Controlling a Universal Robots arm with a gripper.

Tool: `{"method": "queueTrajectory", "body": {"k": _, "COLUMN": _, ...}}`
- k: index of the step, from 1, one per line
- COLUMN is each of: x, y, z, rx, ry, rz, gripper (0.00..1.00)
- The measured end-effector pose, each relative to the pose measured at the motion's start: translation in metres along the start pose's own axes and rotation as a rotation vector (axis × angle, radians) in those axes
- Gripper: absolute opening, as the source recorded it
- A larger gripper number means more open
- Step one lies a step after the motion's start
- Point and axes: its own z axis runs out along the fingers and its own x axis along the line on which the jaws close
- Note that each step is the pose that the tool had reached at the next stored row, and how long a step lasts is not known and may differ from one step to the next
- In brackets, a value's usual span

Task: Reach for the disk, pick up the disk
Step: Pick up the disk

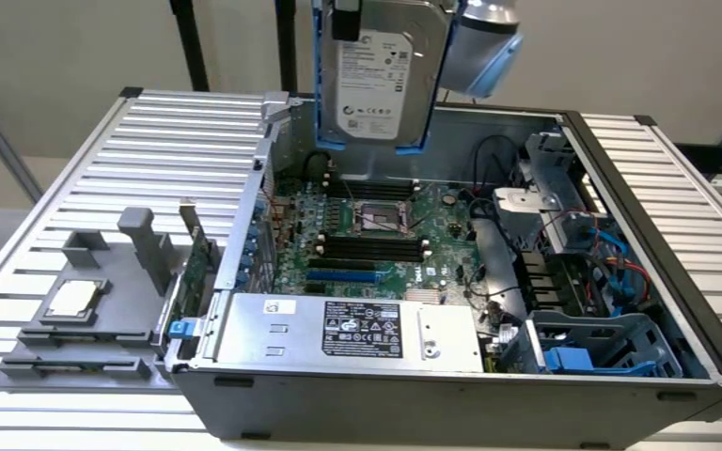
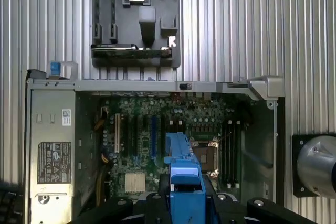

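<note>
A: Item one, the disk (image 1: 380,75). Location?

B: Held aloft over the far part of the open computer case (image 1: 662,282), well clear of the motherboard (image 1: 386,235). Hanging upright, white label facing the exterior view, blue frame (image 2: 185,182) clipped along both edges.

A: Pincer (image 2: 186,205)?

B: Closed on the disk's blue frame, fingers (image 2: 157,203) on either side of it in the wrist view. Pick-up looks done.

A: Handling notes?

B: Judged rigid, metal-cased, fairly heavy for a flat piece. Bare silver faces probably slick; plastic frame likely the surer hold. Fragile inside, so no knocks against the case walls.

A: Other stock?

B: Power supply (image 1: 354,329), silver with black label, at the case's near edge. Grey fixture tray (image 1: 86,319) on the ribbed tabletop (image 1: 198,122), at the exterior view's left, carrying a small square chip (image 1: 72,298). Blue drive cage (image 1: 600,348) at the near right corner of the case.
</note>
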Motion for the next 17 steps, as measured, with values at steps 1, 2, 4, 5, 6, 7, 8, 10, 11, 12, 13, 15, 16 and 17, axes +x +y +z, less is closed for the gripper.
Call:
{"method": "queueTrajectory", "body": {"k": 1, "x": 0.002, "y": -0.0049, "z": -0.0002, "rx": 0.0001, "ry": 0.0, "rz": 0.0, "gripper": 0.33}}
{"method": "queueTrajectory", "body": {"k": 2, "x": 0.003, "y": -0.0095, "z": -0.0004, "rx": 0.0, "ry": 0.0, "rz": 0.0, "gripper": 0.33}}
{"method": "queueTrajectory", "body": {"k": 4, "x": 0.006, "y": -0.0185, "z": -0.0007, "rx": 0.0, "ry": 0.0, "rz": 0.0, "gripper": 0.33}}
{"method": "queueTrajectory", "body": {"k": 5, "x": 0.008, "y": -0.0231, "z": -0.0009, "rx": 0.0, "ry": 0.0, "rz": 0.0, "gripper": 0.33}}
{"method": "queueTrajectory", "body": {"k": 6, "x": 0.01, "y": -0.0276, "z": -0.0011, "rx": 0.0, "ry": 0.0001, "rz": 0.0, "gripper": 0.33}}
{"method": "queueTrajectory", "body": {"k": 7, "x": 0.011, "y": -0.0318, "z": -0.0012, "rx": 0.0, "ry": 0.0, "rz": 0.0, "gripper": 0.33}}
{"method": "queueTrajectory", "body": {"k": 8, "x": 0.013, "y": -0.0361, "z": -0.0014, "rx": 0.0, "ry": 0.0001, "rz": 0.0, "gripper": 0.33}}
{"method": "queueTrajectory", "body": {"k": 10, "x": 0.017, "y": -0.0442, "z": -0.0017, "rx": 0.0001, "ry": -0.0001, "rz": 0.0, "gripper": 0.33}}
{"method": "queueTrajectory", "body": {"k": 11, "x": 0.019, "y": -0.0481, "z": -0.0018, "rx": 0.0001, "ry": -0.0001, "rz": 0.0, "gripper": 0.33}}
{"method": "queueTrajectory", "body": {"k": 12, "x": 0.021, "y": -0.0519, "z": -0.0019, "rx": 0.0, "ry": 0.0, "rz": 0.0, "gripper": 0.33}}
{"method": "queueTrajectory", "body": {"k": 13, "x": 0.023, "y": -0.0556, "z": -0.0019, "rx": 0.0001, "ry": -0.0001, "rz": 0.0, "gripper": 0.33}}
{"method": "queueTrajectory", "body": {"k": 15, "x": 0.026, "y": -0.063, "z": -0.0022, "rx": 0.0, "ry": 0.0, "rz": 0.0, "gripper": 0.33}}
{"method": "queueTrajectory", "body": {"k": 16, "x": 0.028, "y": -0.0667, "z": -0.0023, "rx": 0.0, "ry": 0.0, "rz": 0.0, "gripper": 0.33}}
{"method": "queueTrajectory", "body": {"k": 17, "x": 0.03, "y": -0.0704, "z": -0.0024, "rx": 0.0, "ry": 0.0, "rz": 0.0, "gripper": 0.33}}
